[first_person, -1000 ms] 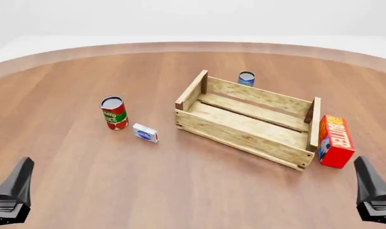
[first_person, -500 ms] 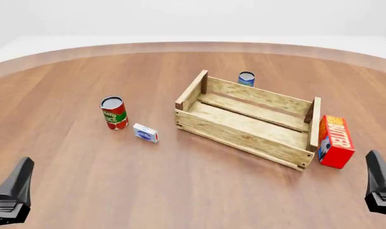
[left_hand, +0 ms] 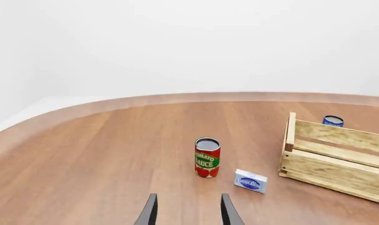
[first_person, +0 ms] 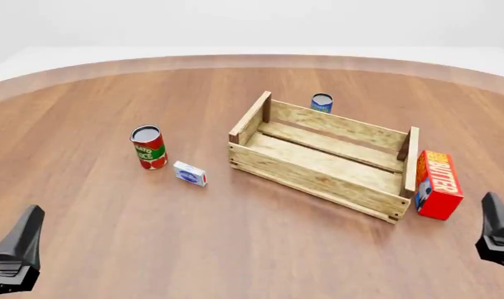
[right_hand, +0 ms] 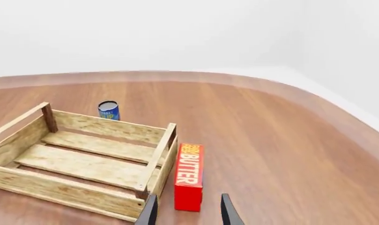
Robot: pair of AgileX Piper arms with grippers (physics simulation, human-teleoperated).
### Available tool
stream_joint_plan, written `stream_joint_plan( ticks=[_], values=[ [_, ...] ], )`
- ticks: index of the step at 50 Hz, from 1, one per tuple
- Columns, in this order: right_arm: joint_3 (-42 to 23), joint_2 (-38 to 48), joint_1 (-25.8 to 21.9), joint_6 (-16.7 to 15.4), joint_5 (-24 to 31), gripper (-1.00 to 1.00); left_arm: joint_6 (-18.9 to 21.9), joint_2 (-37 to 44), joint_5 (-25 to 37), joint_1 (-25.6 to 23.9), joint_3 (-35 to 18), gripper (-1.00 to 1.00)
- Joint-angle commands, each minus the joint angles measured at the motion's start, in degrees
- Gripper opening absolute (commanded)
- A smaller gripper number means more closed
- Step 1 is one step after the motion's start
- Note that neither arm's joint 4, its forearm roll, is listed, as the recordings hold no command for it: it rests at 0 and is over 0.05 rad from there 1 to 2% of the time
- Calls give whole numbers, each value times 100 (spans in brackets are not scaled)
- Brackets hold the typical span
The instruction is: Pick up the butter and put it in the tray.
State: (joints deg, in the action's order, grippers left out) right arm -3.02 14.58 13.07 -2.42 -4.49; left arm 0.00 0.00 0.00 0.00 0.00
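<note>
Right wrist view: butter (right_hand: pixel 189 176) stands on edge beside tray (right_hand: pixel 83 187) — likely rigid, light carton; grip its broad faces. Right claw (right_hand: pixel 186 213) open; left claw (left_hand: pixel 188 213) open.

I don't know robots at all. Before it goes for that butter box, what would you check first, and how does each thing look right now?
1. Butter in plain view, standing on the table just outside the tray's right end: ok.
2. Right gripper open and holding nothing: ok.
3. Right gripper pointed toward the butter, nothing between them in the right wrist view: ok.
4. Tray has nothing inside, room for the butter: ok.
5. Gap between butter and tray wall wide enough for a finger: cannot tell.
6. Left gripper open, back near the table's near edge, away from the butter: ok.
</note>
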Motion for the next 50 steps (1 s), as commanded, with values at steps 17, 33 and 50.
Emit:
stream_joint_plan(
  ticks=[17,33,50],
  values=[
    [256,1549,88,-9,-1455,100,0,0,0,0,0,100],
    [285,2607,124,-31,-2459,100,0,0,0,0,0,100],
    [285,3811,73,-96,-3553,100,0,0,0,0,0,100]
  ],
)
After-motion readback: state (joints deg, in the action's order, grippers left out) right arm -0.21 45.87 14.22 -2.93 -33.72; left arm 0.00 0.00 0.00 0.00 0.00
